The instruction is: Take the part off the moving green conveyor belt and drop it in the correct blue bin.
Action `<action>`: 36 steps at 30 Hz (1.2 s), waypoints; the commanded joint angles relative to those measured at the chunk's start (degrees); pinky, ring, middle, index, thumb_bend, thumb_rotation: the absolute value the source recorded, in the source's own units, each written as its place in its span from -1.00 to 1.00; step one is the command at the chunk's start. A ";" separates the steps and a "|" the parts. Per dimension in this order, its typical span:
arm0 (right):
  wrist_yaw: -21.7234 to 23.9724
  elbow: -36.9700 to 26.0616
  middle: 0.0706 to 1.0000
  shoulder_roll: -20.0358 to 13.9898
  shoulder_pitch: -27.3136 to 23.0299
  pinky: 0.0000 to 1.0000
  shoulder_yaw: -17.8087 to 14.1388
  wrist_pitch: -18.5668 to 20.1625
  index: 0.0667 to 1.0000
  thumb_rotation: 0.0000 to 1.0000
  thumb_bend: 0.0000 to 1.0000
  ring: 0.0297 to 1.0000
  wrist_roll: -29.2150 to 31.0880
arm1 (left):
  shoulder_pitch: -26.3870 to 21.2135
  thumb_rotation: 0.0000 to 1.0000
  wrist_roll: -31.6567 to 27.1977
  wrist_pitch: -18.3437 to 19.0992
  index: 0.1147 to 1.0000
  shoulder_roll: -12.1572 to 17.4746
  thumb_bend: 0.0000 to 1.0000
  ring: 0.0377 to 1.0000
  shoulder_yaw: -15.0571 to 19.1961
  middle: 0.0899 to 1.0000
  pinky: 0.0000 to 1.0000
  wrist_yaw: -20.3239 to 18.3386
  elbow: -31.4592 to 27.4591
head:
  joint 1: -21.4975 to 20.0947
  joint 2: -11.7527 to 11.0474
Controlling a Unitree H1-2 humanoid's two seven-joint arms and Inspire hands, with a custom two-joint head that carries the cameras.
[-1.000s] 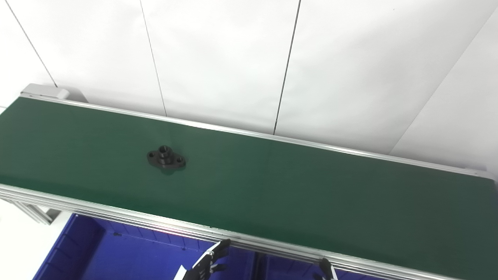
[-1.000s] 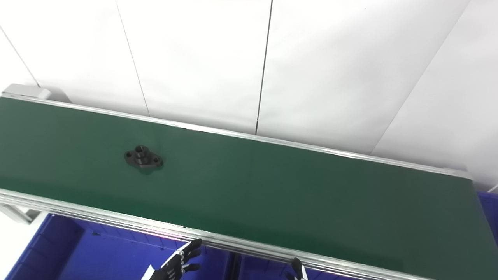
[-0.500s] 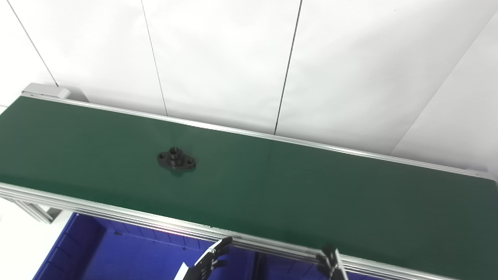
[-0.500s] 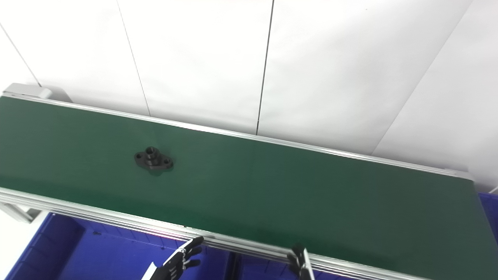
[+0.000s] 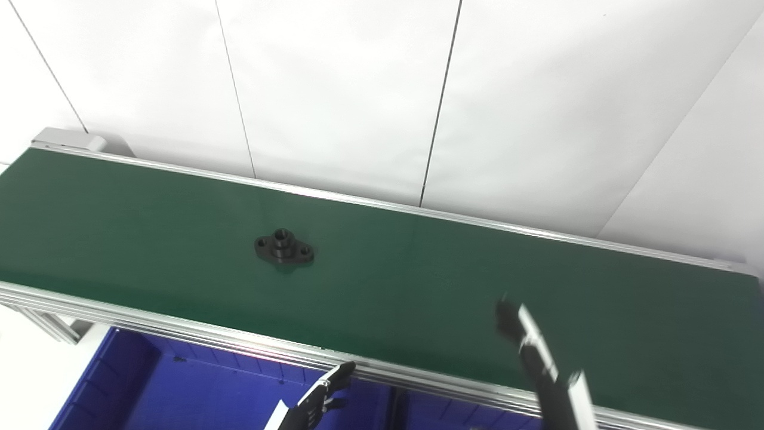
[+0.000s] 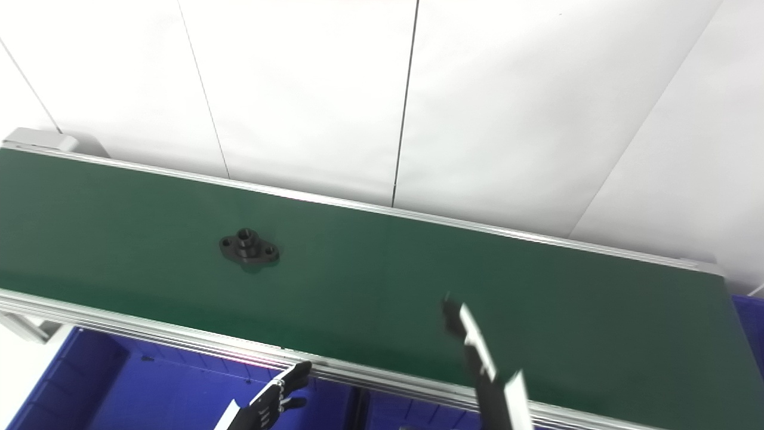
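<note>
A black flanged part with a raised hub and two bolt holes lies on the green conveyor belt, left of centre. My right hand reaches up over the belt's near right side with fingers stretched out, blurred and empty, well to the right of the part. My left hand is open, low below the belt's near rail, over the blue bin. The part and both hands, right and left, also show in the right eye view.
An aluminium rail edges the belt's near side. A second blue bin sits right of the first, under the rail. Another blue bin edge shows past the belt's right end. White wall panels stand behind.
The part has ridden the belt to the right. My right hand has risen from below the rail to over the belt. My left hand has barely moved.
</note>
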 commanded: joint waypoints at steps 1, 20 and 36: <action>0.79 -1.92 0.93 0.80 -2.11 0.74 -1.49 1.66 0.94 0.56 0.73 0.90 -1.23 | 0.10 0.54 -0.02 -2.07 0.75 -0.05 0.46 0.81 0.22 0.84 0.65 0.23 -0.58 | -0.11 -0.01; 4.02 8.78 0.84 2.55 -23.77 0.47 -6.24 13.34 0.90 0.25 0.86 0.77 -17.90 | -0.71 0.47 -1.47 -1.63 0.78 0.12 0.48 0.81 0.90 0.87 0.68 -1.56 0.02 | -1.74 -0.20; 7.08 23.33 0.66 0.38 -36.99 0.37 0.17 21.28 0.84 0.02 0.95 0.64 -28.55 | -1.05 0.46 -0.89 -1.78 0.79 -0.30 0.48 0.80 1.27 0.86 0.64 -1.45 0.65 | -1.42 -0.33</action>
